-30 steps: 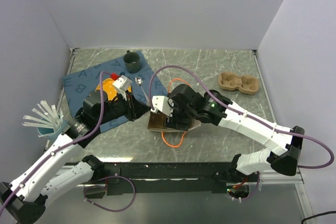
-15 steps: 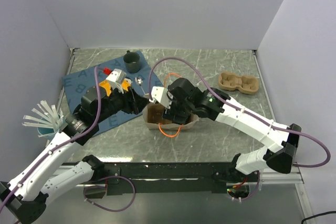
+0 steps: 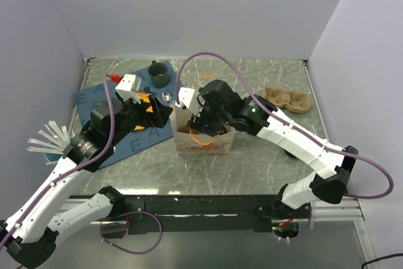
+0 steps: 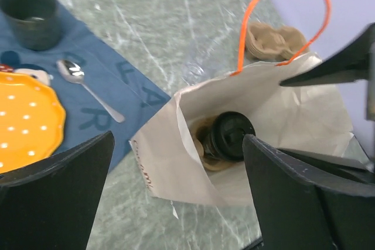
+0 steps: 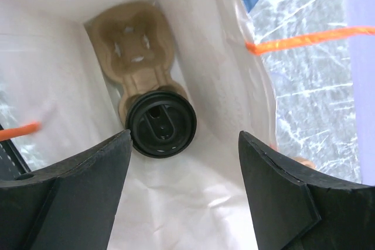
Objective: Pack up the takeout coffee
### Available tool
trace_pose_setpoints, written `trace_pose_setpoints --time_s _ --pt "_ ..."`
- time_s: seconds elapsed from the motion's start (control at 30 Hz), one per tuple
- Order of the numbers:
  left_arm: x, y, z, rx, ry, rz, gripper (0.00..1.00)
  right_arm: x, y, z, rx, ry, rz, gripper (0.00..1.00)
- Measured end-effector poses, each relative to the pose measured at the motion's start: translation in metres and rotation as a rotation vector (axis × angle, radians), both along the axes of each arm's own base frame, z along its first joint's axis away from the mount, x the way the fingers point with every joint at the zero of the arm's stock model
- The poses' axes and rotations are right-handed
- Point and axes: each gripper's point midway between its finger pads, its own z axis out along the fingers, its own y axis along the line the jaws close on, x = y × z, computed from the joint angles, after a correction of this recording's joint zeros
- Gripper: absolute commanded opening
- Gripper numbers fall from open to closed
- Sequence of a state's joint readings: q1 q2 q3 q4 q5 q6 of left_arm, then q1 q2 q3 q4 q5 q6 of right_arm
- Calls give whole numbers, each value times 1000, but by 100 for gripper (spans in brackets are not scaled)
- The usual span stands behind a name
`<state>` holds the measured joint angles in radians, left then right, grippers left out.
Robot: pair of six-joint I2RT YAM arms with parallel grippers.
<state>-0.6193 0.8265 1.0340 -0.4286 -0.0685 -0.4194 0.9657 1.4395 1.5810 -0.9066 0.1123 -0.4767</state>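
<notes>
A white paper bag [image 3: 203,140] with orange handles [image 4: 285,20] stands upright mid-table. Inside it lies a brown pulp tray [image 5: 136,48] with one takeout coffee, its black lid [image 5: 161,123] facing up; the tray's other socket is empty. The lid [image 4: 229,135] also shows through the bag's mouth in the left wrist view. My right gripper [image 5: 184,144] hangs open over the bag's mouth [image 3: 200,121], nothing between its fingers. Left of the bag, my left gripper [image 4: 178,144] stands wide open [image 3: 158,115], its fingers apart from the paper.
A second pulp tray [image 3: 286,99] lies at the back right. On a blue placemat [image 3: 101,102] are a dark green mug [image 3: 158,74], a spoon [image 4: 82,83] and an orange plate [image 4: 26,118]. A cup of white strips [image 3: 53,143] stands at the far left.
The bag's walls went from low to standing tall. My left gripper opened, let go of the bag and drew back left. The right gripper rose with the bag's mouth.
</notes>
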Motion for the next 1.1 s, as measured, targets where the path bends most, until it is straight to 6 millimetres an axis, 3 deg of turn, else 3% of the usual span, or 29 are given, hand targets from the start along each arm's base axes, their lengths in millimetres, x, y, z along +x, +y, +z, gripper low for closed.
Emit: trace_pose_setpoints --time_s 0.4,0.73,0.9,0.97,1.03,1.1 --pt "1 25 18 -25 -15 134 97 7 2 30 75 -33 -62 76" --pt "1 33 46 -28 52 194 97 27 -20 87 209 -134 -280 79" --pt "-3 68 36 -9 121 383 98 16 -22 154 437 -98 -373 98" --pt "-7 89 40 -9 133 490 99 5 -27 178 554 -64 -405 100" --pt "-11 110 47 -17 130 594 95 -7 -33 182 610 -22 -418 100" --pt "-17 131 48 -7 132 698 89 -23 -38 169 638 48 -418 100"
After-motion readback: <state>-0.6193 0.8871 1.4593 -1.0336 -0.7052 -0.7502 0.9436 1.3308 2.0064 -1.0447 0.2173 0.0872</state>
